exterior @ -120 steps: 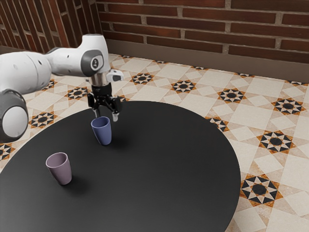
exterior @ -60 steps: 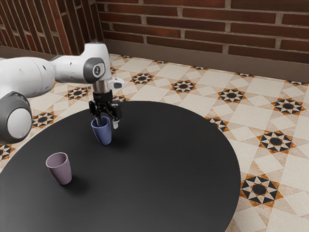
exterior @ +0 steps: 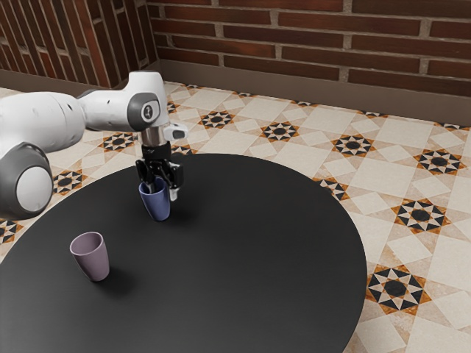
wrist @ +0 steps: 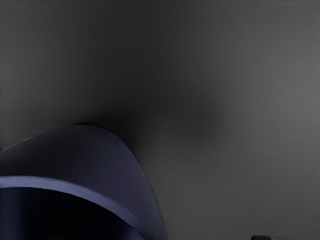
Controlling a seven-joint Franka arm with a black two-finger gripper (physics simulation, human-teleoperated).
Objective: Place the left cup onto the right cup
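We are looking, in the exterior view, at a room with a red brick wall [exterior: 309,37] at the far side and a patterned tile floor [exterior: 412,162] running around a round black table [exterior: 280,279]. The white arm [exterior: 66,121] is coming in from the exterior view's left and reaching down over the far left part of the table. Its black gripper [exterior: 158,185] is sitting right at the rim of the blue cup [exterior: 156,206], which is standing upright on the table. We cannot tell whether the gripper is clamping the cup or merely standing open about its rim. The purple cup [exterior: 90,256] is standing upright nearer to us and further toward the exterior view's left, well apart from the blue cup and from the gripper.

In the wrist view we are seeing the blue cup [wrist: 90,165] very close under the hand, its rim showing as a lighter curved band with the dark inside below it. The black table [wrist: 225,100] is lying behind it as a plain dark grey surface.
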